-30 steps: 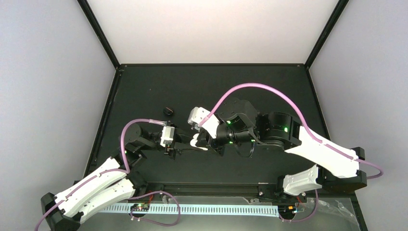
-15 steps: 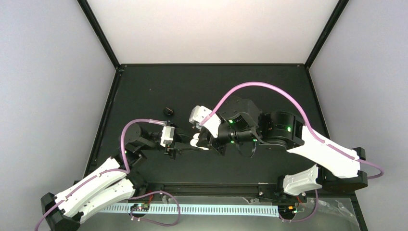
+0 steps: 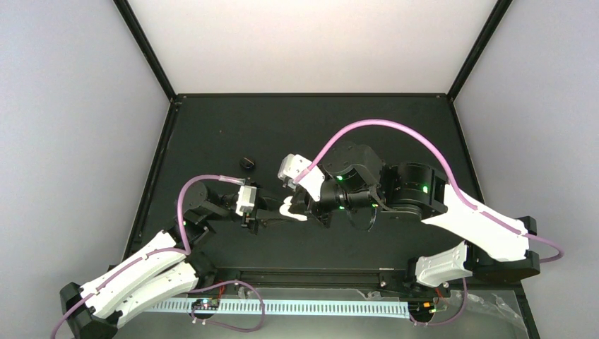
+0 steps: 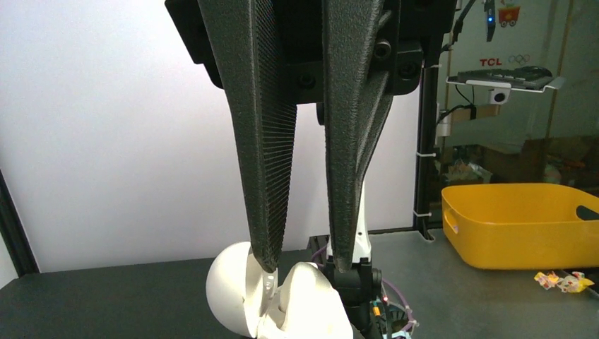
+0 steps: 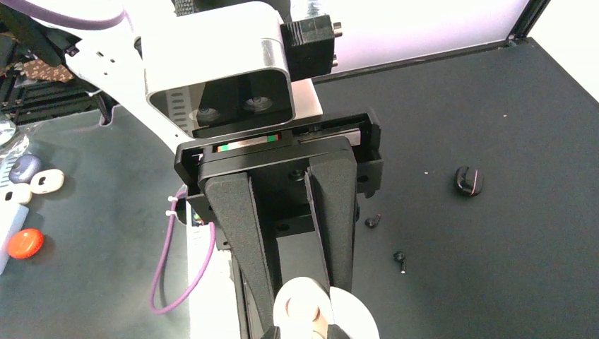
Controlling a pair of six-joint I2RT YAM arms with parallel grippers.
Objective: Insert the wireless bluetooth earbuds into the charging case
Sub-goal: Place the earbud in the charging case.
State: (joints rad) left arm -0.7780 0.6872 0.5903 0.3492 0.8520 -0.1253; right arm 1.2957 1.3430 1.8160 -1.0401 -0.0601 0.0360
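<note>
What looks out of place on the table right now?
Two tiny black earbuds lie loose and apart on the table, outside the open case, which the right gripper holds at its fingertips. They belong in its sockets. Nothing looks spilled or broken.

The table (image 3: 233,127) has a matt black top with a thin black rim. A black round puck (image 3: 246,163) lies on it left of centre, toward the back. In the right wrist view, two tiny black earbuds (image 5: 373,221) lie apart from each other on the bare surface near the puck, one (image 5: 400,259) closer to the camera. A white speck (image 5: 424,172) sits between them and the puck. A black rail (image 3: 311,272) runs along the near edge.
</note>
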